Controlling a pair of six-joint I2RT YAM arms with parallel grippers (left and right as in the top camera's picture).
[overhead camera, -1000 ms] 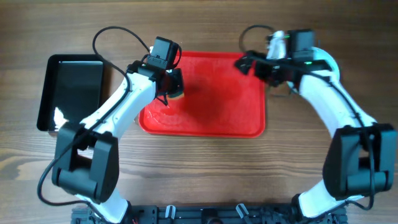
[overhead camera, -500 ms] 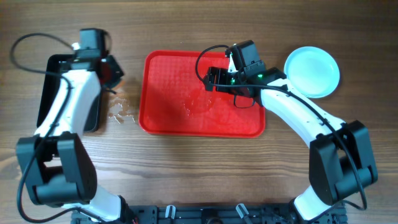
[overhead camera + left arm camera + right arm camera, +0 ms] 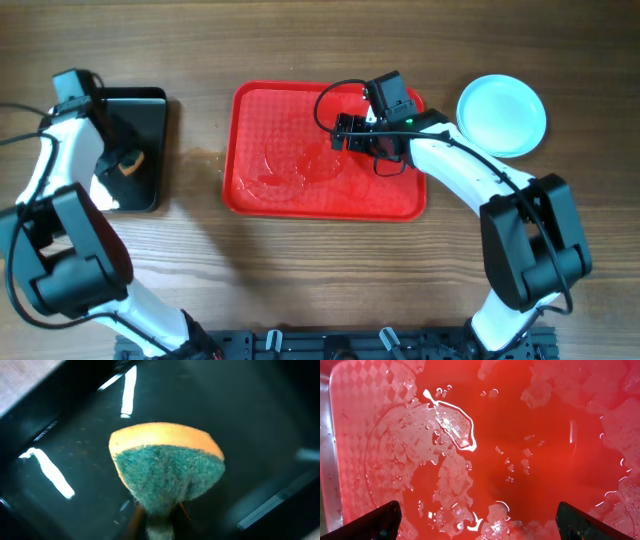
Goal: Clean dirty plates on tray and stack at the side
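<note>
Red plastic, diamond-embossed and pooled with water: the tray [image 3: 250,195] lies on brown wood-grain table [image 3: 320,260], rim raised, corners rounded, open wood on every side. Beside the tray's far right corner, the pale-blue plates [image 3: 502,115] show as one round disc. Above the tray's right part hangs the right gripper [image 3: 477,510], jaws spread wide, empty. Left of the tray, apart from it, a glossy black tray [image 3: 150,110] holds a yellow-and-green sponge [image 3: 167,467] beneath the left gripper [image 3: 122,160]; whether its jaws are apart or together cannot be told.
</note>
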